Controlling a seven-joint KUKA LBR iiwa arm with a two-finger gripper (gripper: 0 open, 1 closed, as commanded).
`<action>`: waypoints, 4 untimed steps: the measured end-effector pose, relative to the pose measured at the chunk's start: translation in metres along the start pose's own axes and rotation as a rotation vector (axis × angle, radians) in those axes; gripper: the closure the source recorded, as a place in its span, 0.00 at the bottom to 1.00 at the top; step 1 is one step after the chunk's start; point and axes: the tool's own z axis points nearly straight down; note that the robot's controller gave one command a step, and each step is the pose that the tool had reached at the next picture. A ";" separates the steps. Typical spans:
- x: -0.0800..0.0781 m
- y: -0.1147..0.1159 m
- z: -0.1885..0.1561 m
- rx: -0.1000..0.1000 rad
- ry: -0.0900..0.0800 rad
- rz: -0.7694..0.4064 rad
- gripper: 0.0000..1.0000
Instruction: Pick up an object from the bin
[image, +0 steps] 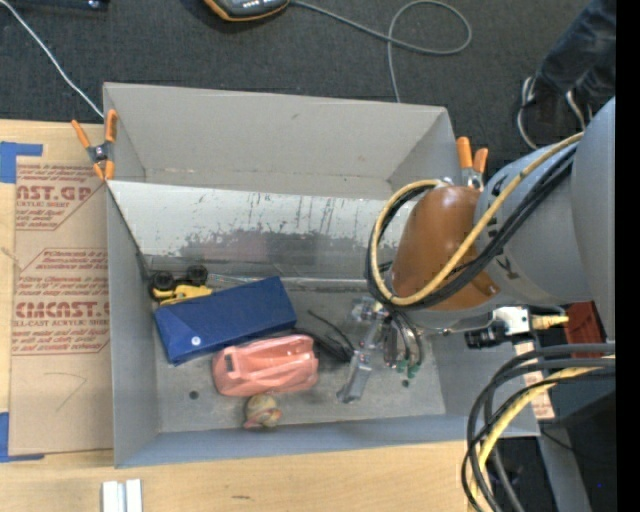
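- Well, whether my jaws are open or closed I cannot tell: from above, the metal parts of my gripper run together, and I cannot make out anything held between them.
- My gripper is down in the lower right part of the grey bin, low over the floor and near the right wall.
- Beneath it I can make out only bare grey floor.
- A thin black piece lies just to the left of my gripper, slanting towards the upper left; I cannot tell whether the two touch.
- A pink plastic thing, longish with rounded corners, is the nearest sizeable object. It lies flat on the floor to the left of my gripper, beside it and not between my jaws.
- A small brownish thing, round like a snail shell, sits just below the pink one, close to the front wall.
- A flat blue box lies above and to the left of the pink thing, tilted, its lower edge touching or overlapping it.
- A small yellow and black item lies in the left corner, above the blue box and against the back wall.
- My orange wrist cover sits above and to the right of my gripper, with looped cables around it.
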 end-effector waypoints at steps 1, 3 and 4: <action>-0.008 0.001 0.049 -0.001 -0.002 0.170 0.00; 0.005 -0.006 0.048 0.000 0.000 0.048 1.00; 0.005 -0.006 0.046 0.001 0.002 0.048 1.00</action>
